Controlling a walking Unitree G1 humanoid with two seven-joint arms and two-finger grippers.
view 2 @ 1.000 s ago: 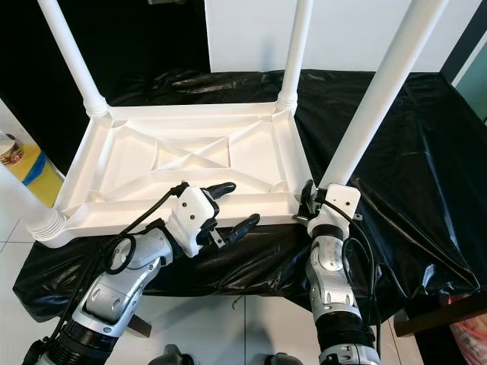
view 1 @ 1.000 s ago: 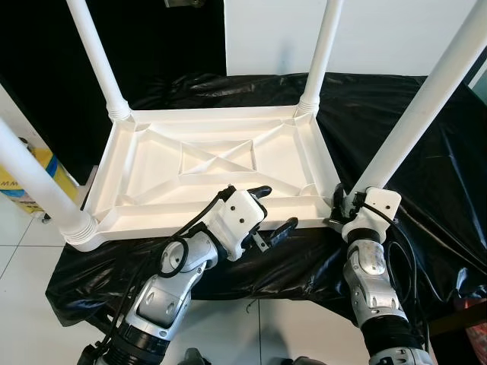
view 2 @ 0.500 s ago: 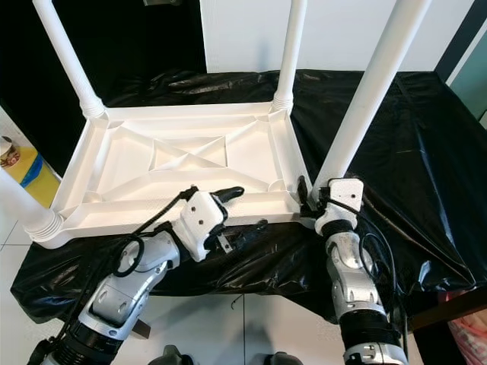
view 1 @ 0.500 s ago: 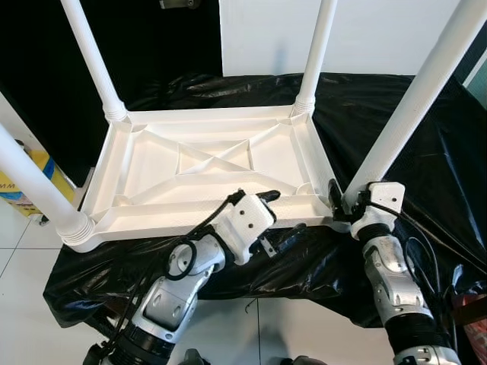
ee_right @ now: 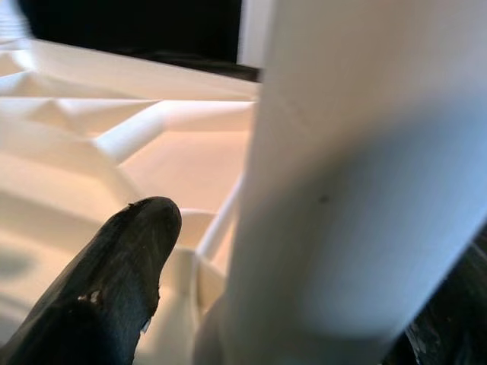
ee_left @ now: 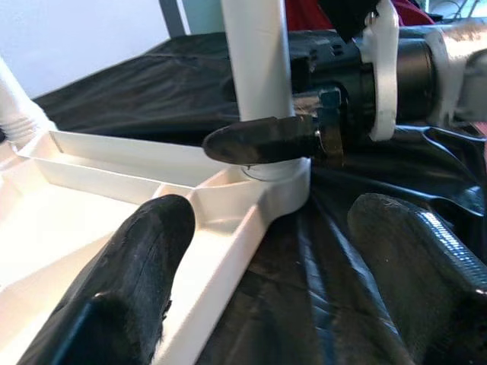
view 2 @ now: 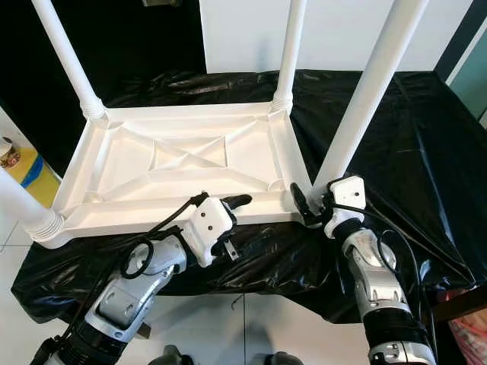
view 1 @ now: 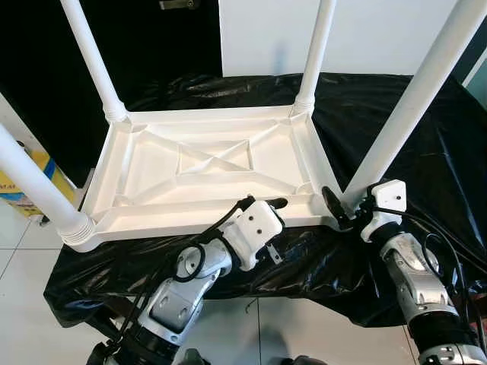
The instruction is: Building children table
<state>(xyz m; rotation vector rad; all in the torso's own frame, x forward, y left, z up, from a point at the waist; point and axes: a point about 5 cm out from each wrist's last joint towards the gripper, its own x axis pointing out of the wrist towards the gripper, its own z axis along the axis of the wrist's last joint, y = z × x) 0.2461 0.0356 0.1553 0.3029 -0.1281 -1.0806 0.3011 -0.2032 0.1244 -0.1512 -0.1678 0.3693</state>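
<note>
The white children's table (view 1: 152, 217) lies upside down on a black-draped surface, its legs pointing up. My left gripper (view 1: 275, 226) is open at the near rim. One finger (ee_left: 144, 281) is over the underside and the other (ee_left: 415, 262) over the black cloth, with the rim between them. My right gripper (view 1: 344, 207) is shut on the base of the near right leg (view 1: 411, 106). One of its fingers (ee_right: 114, 289) lies along the inner side of this leg (ee_right: 358, 190), and the other is hidden behind it.
Black plastic sheeting (view 1: 434, 160) covers the support and hangs over its near edge. Three more legs stand up at the near left (view 1: 34, 182), far left (view 1: 91, 61) and far right (view 1: 316, 53). A yellow object (view 1: 19, 194) sits on the tiled floor at left.
My left gripper has slid right along the near rim towards the right corner. My right forearm has swung out to the right while its gripper stayed at the leg's base.
</note>
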